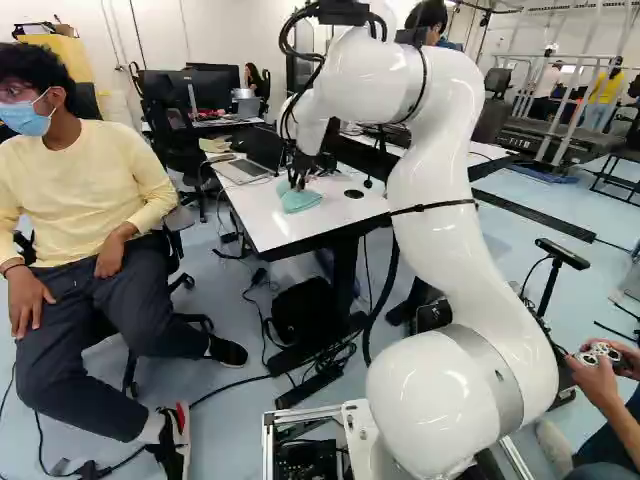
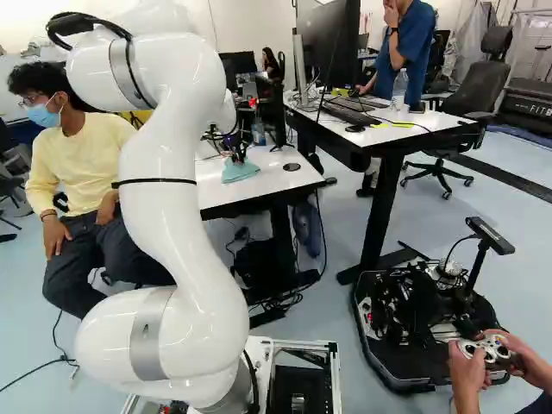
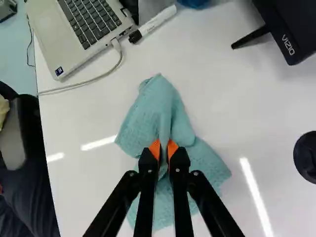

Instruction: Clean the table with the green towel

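I have the green towel (image 3: 158, 106) clamped in my pincer (image 3: 164, 149): a ridge of its cloth stands pinched between the orange pads (image 3: 154, 148), one pressing from each side. The rest fans out around and under my grip, bunched and folded, lying on the white surface (image 3: 89, 113) between the laptop (image 3: 52, 29) and the round black disc (image 3: 307, 157). So the grasp looks made, and the towel is where it can work. How much wiping is done I can't say; the bare white around the cloth shows shine from the lights, and I make out no spill or streak that would tell cleaned from uncleaned. I'd judge the wiping itself to be the main part left: keep the grip, hold the cloth down and sweep it across the open stretches. The areas by the laptop, its pale cable (image 3: 98, 77), the marker (image 3: 157, 22) and the black screen (image 3: 294, 37) would need shorter, careful strokes, since the cloth could snag the cable or roll the marker. Last would come letting go of the towel, which I take as undone.
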`<state>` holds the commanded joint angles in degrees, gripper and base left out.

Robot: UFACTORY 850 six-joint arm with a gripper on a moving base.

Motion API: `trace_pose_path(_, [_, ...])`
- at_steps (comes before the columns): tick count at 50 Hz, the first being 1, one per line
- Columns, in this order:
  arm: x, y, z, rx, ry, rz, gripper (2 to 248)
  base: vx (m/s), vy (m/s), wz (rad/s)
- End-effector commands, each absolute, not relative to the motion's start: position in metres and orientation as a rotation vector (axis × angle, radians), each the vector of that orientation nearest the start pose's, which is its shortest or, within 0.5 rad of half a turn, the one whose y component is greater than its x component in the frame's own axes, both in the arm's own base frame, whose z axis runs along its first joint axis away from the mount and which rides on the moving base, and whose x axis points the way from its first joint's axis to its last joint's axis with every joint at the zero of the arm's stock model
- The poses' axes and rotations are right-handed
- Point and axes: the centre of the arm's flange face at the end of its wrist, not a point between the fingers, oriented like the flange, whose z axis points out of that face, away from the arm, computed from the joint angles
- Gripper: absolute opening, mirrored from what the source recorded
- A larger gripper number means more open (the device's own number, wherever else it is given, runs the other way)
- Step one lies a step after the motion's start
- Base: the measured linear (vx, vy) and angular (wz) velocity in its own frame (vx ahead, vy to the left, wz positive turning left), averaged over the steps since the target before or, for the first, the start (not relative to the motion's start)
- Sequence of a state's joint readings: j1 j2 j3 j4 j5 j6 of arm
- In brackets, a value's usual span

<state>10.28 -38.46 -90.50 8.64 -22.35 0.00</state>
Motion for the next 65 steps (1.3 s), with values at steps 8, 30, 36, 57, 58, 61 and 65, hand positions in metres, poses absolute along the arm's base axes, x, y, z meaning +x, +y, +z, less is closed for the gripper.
trace_pose_path(8, [0.705,0.143,0.447,-2.902,-0.100,-0.758,44,0.000,0.000,0.000])
trace_pose_path(30, [0.705,0.145,0.449,-2.900,-0.104,-0.761,44,0.000,0.000,0.000])
trace_pose_path(36, [0.704,0.145,0.455,-2.896,-0.104,-0.771,44,0.000,0.000,0.000])
trace_pose_path(57, [0.696,0.143,0.482,-2.882,-0.106,-0.804,44,0.000,0.000,0.000])
trace_pose_path(58, [0.695,0.143,0.483,-2.882,-0.107,-0.802,44,0.000,0.000,0.000])
trace_pose_path(61, [0.694,0.143,0.487,-2.883,-0.108,-0.798,44,0.000,0.000,0.000])
trace_pose_path(65, [0.692,0.143,0.492,-2.884,-0.109,-0.791,44,0.000,0.000,0.000])
